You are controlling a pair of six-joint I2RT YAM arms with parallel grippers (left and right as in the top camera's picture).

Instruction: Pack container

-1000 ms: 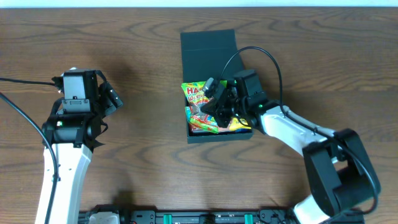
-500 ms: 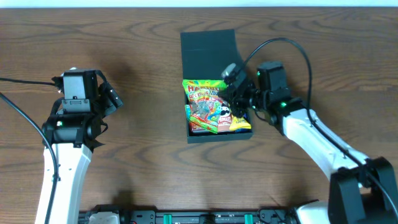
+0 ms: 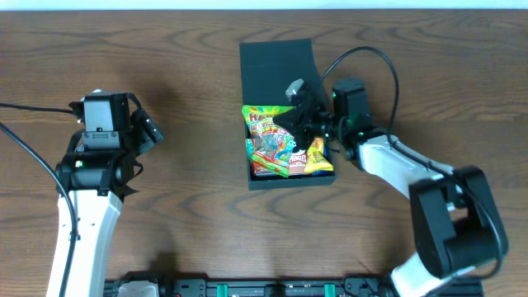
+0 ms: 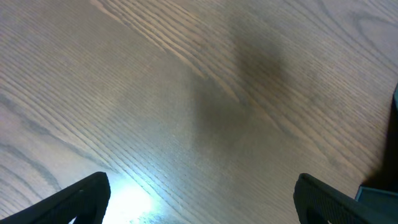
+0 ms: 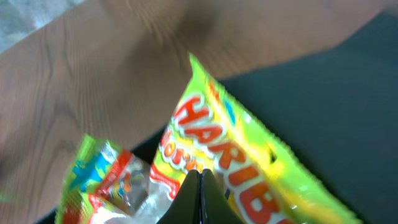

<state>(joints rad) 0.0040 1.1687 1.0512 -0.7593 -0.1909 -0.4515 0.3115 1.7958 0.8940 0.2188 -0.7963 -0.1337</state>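
The container (image 3: 289, 181) is a dark square box at the table's centre, its flap lid (image 3: 276, 59) lying open toward the back. Bright snack packets fill it, with a green-yellow Haribo packet (image 3: 262, 122) (image 5: 249, 155) on top at the far side. My right gripper (image 3: 290, 118) (image 5: 200, 186) hovers over the box's far middle part, its jaws pressed together with nothing between them, tips just above the Haribo packet. Well to the left of the box, my left gripper (image 3: 151, 130) (image 4: 202, 199) stands wide open over bare wood, holding nothing.
A red-and-clear packet (image 3: 285, 153) and a yellow packet (image 3: 320, 157) lie in the box's near half. Wood-grain table (image 3: 190, 206) surrounds the box. The right arm's black cable (image 3: 363, 62) loops above the box's right side.
My right gripper swung from the middle of the packets out to the right, then back over the box's far middle part, still shut. The packets show more fully. The left arm has not moved.
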